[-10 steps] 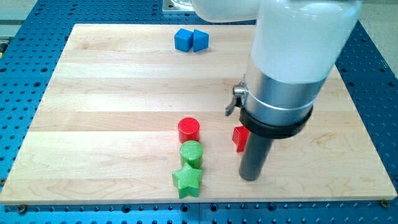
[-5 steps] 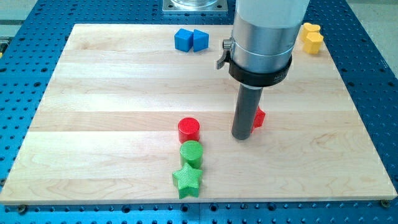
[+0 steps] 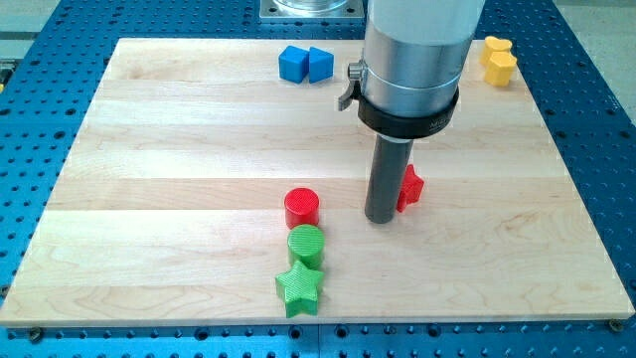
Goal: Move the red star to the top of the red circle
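Note:
The red star point(image 3: 410, 187) lies right of the board's middle, partly hidden behind my rod. My tip point(image 3: 381, 218) rests on the board at the star's lower left, touching or nearly touching it. The red circle point(image 3: 301, 208) stands to the left of my tip, about a block's width away and slightly lower in the view than the star.
A green circle point(image 3: 306, 244) and a green star point(image 3: 299, 286) sit in a column just below the red circle. Two blue blocks point(image 3: 305, 65) lie near the board's top edge. A yellow block point(image 3: 499, 59) sits at the top right corner.
My rod and tip moved up the view and slightly left. The red star, first left of the rod and lower, now lies higher, at the rod's right.

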You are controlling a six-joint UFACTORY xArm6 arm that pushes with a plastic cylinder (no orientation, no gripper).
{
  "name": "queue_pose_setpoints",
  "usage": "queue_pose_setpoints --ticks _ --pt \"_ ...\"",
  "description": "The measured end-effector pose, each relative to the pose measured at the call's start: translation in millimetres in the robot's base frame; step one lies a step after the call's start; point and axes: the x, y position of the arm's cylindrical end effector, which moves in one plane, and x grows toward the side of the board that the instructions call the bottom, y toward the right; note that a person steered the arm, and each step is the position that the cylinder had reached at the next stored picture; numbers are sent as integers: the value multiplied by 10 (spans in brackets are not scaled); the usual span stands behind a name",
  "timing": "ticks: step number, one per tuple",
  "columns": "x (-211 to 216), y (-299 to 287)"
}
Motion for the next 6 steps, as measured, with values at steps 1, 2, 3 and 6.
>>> queue_pose_setpoints --ticks 1,2,3,6 --pt "0 0" --pt "95 23" --pt "287 326" --pt "-144 261"
